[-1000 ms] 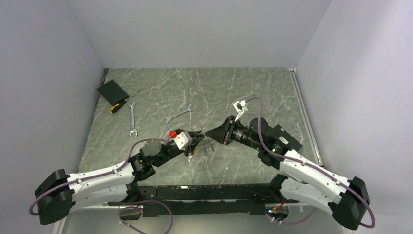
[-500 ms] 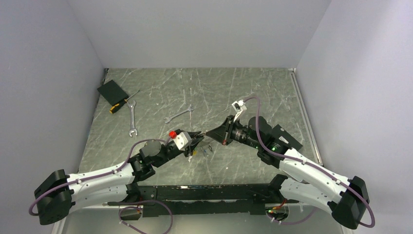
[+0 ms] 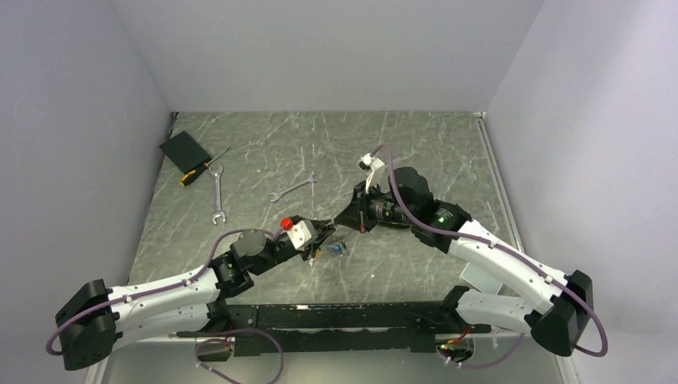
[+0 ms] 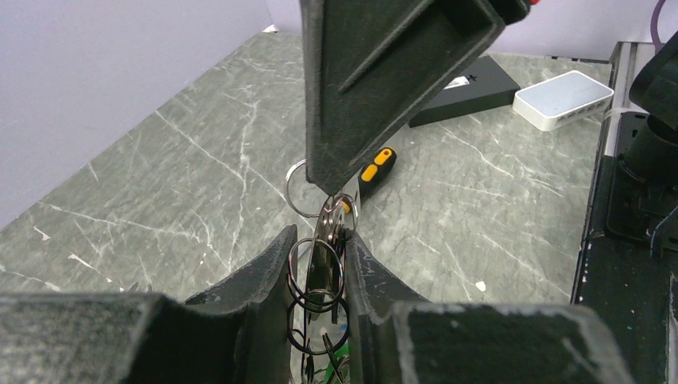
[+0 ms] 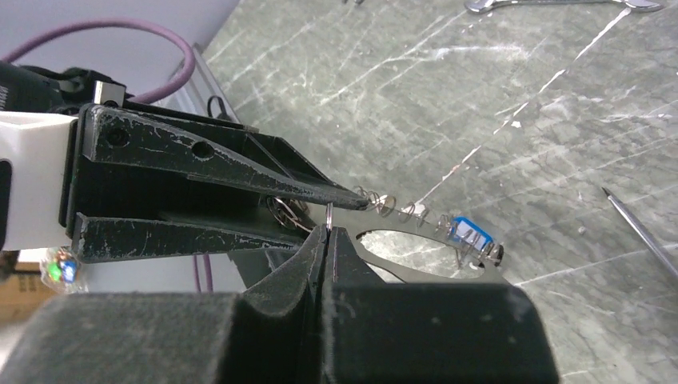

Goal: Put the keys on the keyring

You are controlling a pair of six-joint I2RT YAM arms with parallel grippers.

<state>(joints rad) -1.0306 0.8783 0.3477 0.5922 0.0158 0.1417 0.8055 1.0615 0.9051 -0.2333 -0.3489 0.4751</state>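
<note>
Threading step, I reckon: my left end effector (image 4: 320, 244) narrow, clamped on the bunch of small coloured-headed metal keys (image 4: 316, 300), raised over the middle of the grey marbled bench (image 3: 400, 144), toward its near edge; right end effector (image 5: 326, 240) pinched shut on the thin silver hoop keyring (image 4: 286, 190). Next needs fine alignment of key onto wire. No containers here

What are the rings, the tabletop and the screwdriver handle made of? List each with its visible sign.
Cluster of thin silver rings: metal, polished, with bright glints on the wire.
Grey-green veined tabletop: marble or a stone-print laminate, matte; the look leaves open which.
Orange-and-black screwdriver handle: probably plastic or rubber, smooth, in solid colours.
</note>
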